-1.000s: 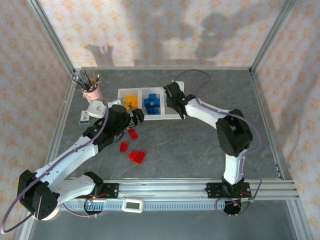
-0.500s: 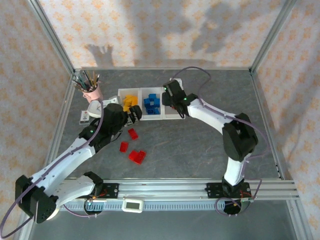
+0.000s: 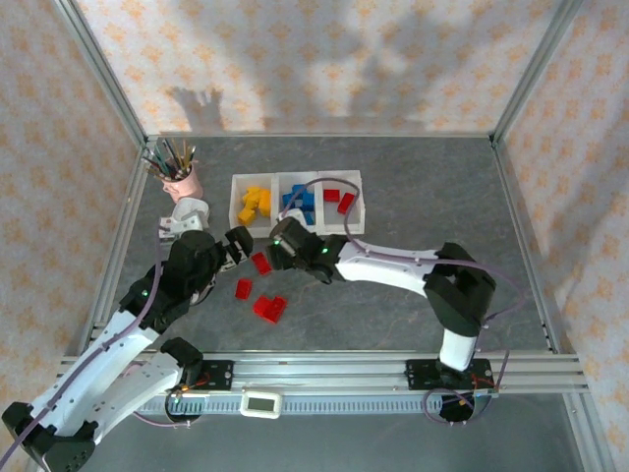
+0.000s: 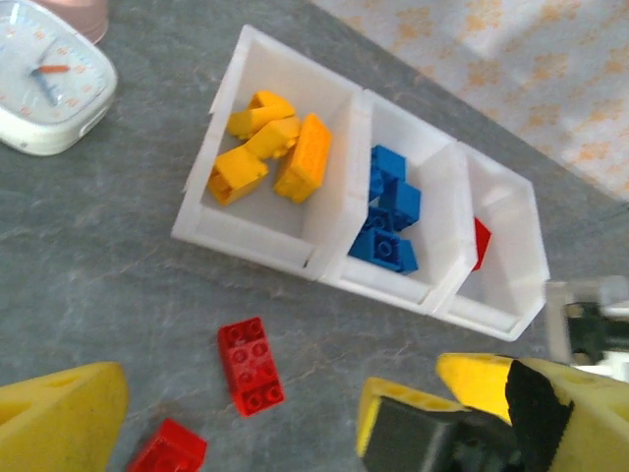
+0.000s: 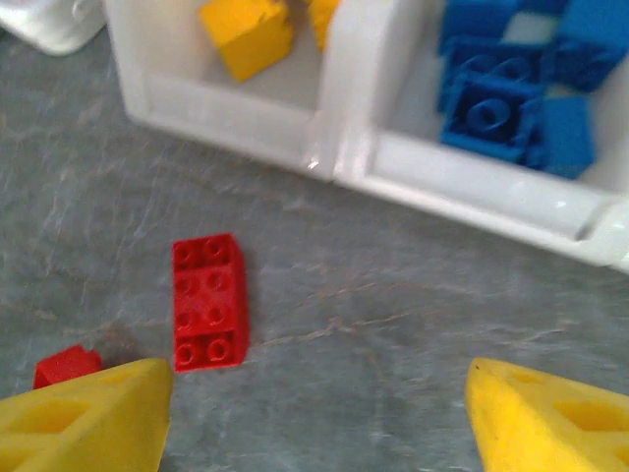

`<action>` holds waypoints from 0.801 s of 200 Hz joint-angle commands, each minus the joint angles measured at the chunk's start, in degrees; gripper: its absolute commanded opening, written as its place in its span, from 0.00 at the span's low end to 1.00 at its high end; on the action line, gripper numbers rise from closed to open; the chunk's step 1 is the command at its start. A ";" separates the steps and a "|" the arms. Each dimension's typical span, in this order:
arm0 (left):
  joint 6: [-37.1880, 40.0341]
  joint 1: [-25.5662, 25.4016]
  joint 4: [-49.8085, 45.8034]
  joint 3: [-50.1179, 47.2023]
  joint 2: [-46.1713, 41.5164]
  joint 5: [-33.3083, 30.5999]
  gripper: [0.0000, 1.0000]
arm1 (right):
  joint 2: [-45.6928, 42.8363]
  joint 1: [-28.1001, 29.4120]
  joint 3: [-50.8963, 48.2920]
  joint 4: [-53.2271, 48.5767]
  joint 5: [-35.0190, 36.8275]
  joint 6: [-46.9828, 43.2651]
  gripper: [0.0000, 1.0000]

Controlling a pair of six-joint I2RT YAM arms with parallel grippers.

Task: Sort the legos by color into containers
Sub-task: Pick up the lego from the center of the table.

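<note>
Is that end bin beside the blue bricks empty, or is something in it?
Not empty: seen from above, the end bin holds two red bricks.

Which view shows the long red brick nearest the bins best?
Right wrist: the red brick is large and unobstructed, its studs visible. Left wrist shows it smaller; top external shows just a small red patch.

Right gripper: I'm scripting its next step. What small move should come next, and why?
Likely bring the right gripper down over the red brick: its jaws are open and empty, and the brick lies on the table outside the bins.
</note>
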 commanded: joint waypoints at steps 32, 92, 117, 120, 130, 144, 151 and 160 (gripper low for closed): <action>-4.05 0.44 -9.01 -0.40 -5.90 -3.92 0.99 | 11.95 2.56 9.78 0.33 -1.44 -0.70 0.80; -4.29 0.44 -9.59 -0.56 -6.25 -4.16 0.99 | 20.58 2.50 17.16 -2.90 -0.29 -5.29 0.64; -4.12 0.42 -8.89 -0.97 -6.15 -4.11 0.99 | 23.15 2.52 19.05 -4.18 0.47 -6.10 0.56; -4.11 0.40 -8.84 -1.01 -6.11 -4.06 0.99 | 23.40 2.55 19.35 -4.34 0.58 -6.11 0.55; -4.07 0.39 -8.81 -1.13 -5.91 -4.18 0.99 | 23.87 2.57 19.63 -4.61 1.11 -6.30 0.53; -3.90 0.37 -8.67 -1.08 -5.71 -4.10 0.99 | 23.88 2.57 19.50 -4.47 1.40 -6.52 0.47; -3.85 0.43 -8.56 -1.21 -5.64 -4.10 0.99 | 23.70 2.56 19.37 -4.32 1.49 -6.62 0.44; -3.78 0.44 -8.41 -1.19 -5.54 -3.87 0.99 | 23.16 2.52 19.09 -4.20 1.78 -6.71 0.39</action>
